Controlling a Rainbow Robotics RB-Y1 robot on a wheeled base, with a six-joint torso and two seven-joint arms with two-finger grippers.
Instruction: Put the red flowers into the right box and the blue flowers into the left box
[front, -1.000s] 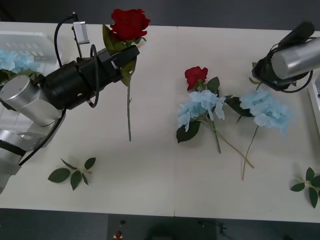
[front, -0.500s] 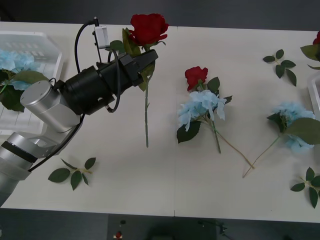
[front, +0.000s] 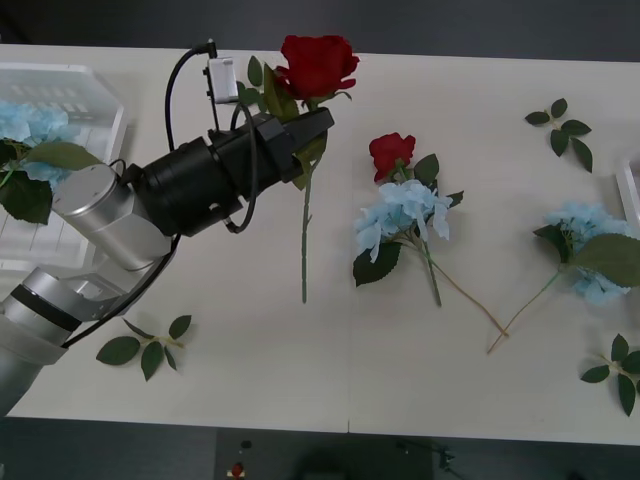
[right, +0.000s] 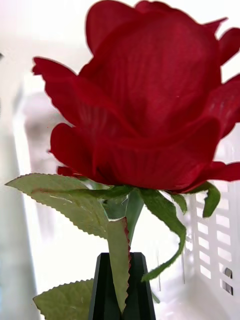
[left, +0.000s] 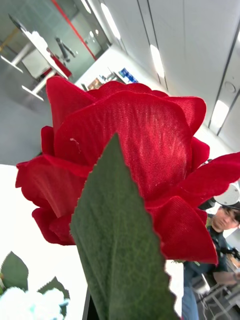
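Pale, matte tabletop (front: 250, 370) spans the front view. At its far left, the left box (front: 95, 100), a white slotted tray, holds one fluffy blue flower (front: 20, 125) with big leaves. Just right, the left gripper (front: 305, 135) is clamped on a red rose (front: 318, 65), bloom above the black fingers, thin stem hanging below. Mid-table lies a second red rose (front: 391, 153) touching a blue cluster (front: 405, 212); a third blue cluster (front: 585, 240) lies far right. The right gripper (right: 120, 295) pinches another red rose (right: 150, 100) at the stem, beside a white slotted wall. Four loose leaf sprigs (front: 150, 345) lie scattered.
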